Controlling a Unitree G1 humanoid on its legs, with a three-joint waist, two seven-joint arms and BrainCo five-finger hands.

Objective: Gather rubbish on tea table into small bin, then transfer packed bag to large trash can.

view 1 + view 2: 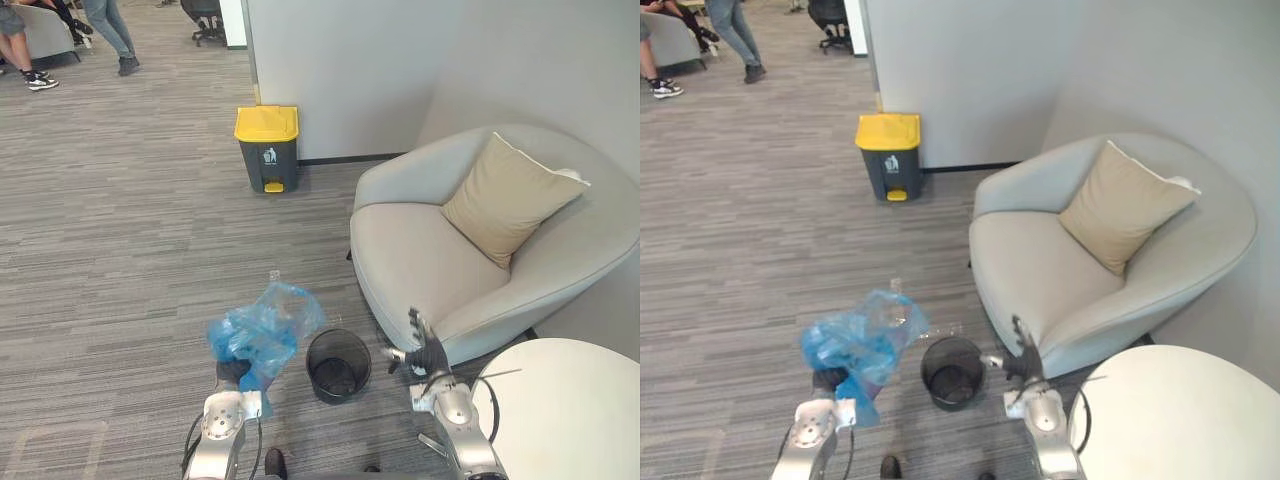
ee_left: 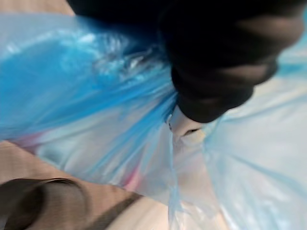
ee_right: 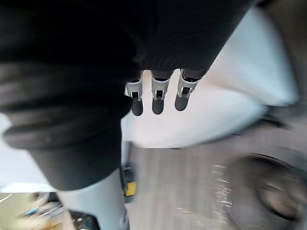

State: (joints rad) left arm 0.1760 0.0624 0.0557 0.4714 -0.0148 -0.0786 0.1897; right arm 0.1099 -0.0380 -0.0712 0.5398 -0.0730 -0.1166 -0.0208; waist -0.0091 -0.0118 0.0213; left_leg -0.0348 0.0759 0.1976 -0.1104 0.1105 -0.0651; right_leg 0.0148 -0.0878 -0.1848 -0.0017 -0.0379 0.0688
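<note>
Blue bag [image 1: 262, 330], crumpled, clenched in my left hand [image 1: 233, 373] beside the black bin [image 1: 312, 372]; right hand [image 1: 427, 352] fingers straight, near armchair [image 1: 420, 260].

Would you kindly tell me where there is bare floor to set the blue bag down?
Free: the wide carpet between the blue bag and the yellow-lidded trash can, and the carpet to the bag's left. Crowded: the corner where the small bin, armchair and round table close in, with the right hand hanging open among them.
</note>
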